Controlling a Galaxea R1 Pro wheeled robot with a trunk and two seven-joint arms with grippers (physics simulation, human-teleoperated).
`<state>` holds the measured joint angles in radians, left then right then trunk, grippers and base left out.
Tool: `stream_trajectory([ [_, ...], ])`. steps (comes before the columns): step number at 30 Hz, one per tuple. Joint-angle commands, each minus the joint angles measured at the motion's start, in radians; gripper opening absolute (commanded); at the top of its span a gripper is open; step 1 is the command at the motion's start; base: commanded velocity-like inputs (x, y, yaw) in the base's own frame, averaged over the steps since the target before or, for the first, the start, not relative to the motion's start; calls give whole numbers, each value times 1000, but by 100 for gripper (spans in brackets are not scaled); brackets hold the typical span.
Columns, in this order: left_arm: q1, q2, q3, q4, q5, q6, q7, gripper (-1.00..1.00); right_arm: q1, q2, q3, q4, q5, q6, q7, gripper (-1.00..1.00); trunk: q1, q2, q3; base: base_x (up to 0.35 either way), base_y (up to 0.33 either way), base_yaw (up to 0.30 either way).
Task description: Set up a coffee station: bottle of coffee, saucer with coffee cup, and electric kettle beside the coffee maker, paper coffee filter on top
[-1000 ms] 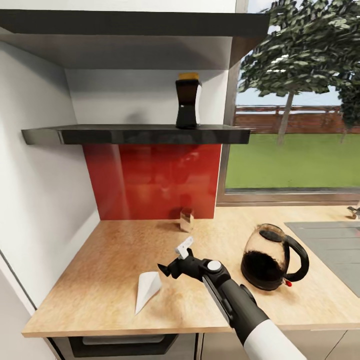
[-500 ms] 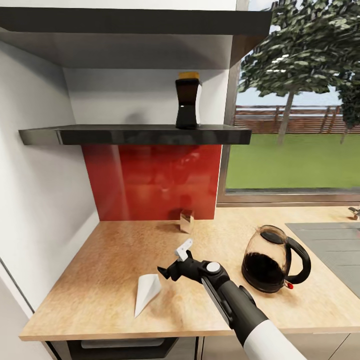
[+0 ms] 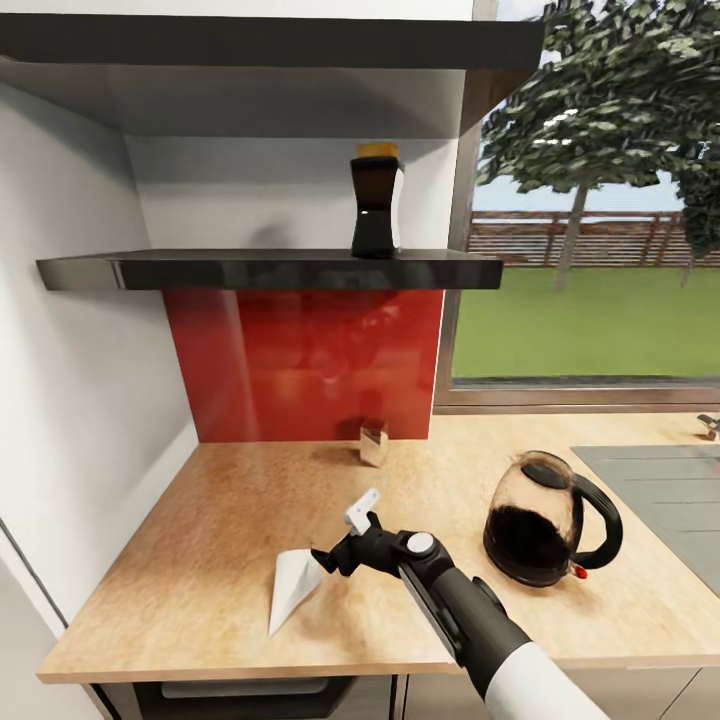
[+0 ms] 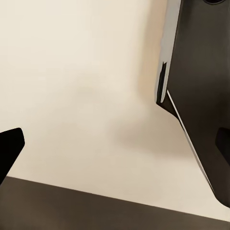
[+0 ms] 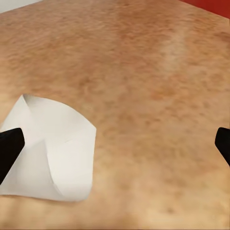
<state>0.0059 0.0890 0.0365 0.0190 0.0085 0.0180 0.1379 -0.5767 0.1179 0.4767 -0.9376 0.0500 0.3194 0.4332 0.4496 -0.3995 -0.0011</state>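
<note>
The paper filter (image 3: 293, 588) lies flat on the worktop (image 3: 200, 520) near its front edge, well left of the glass pot (image 3: 545, 520). The right tool (image 3: 335, 550) hovers just beside it, fingers spread and empty. The filter looks feather-light, floppy and easily creased; pinching its raised open rim seems safest.

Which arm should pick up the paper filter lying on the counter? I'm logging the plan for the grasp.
Right, probably. The right pincer hovers open at the wide end of the paper filter on the countertop. The left wrist view faces a pale wall and a dark panel, not the filter.
</note>
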Motion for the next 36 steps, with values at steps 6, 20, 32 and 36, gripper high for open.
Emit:
stream_trajectory([
  [6, 0, -1, 3, -1, 1, 2, 2, 100, 0, -1, 2, 4, 5, 4, 4, 100, 0, -1, 0, 84, -21, 0],
  [20, 0, -2, 3, -1, 1, 2, 3, 100, 0, -5, 1, 2, 4, 4, 4, 100, 0, -1, 0, 32, -65, 0],
  [32, 0, -3, 3, -1, 1, 2, 2, 100, -1, -34, -4, -48, 39, 5, 184, 100, 0, -1, 0, 0, 0, 0],
  [36, 0, -3, 3, -1, 1, 2, 2, 100, -2, -35, -4, -66, 99, 6, 195, 100, 0, -1, 0, 0, 0, 0],
])
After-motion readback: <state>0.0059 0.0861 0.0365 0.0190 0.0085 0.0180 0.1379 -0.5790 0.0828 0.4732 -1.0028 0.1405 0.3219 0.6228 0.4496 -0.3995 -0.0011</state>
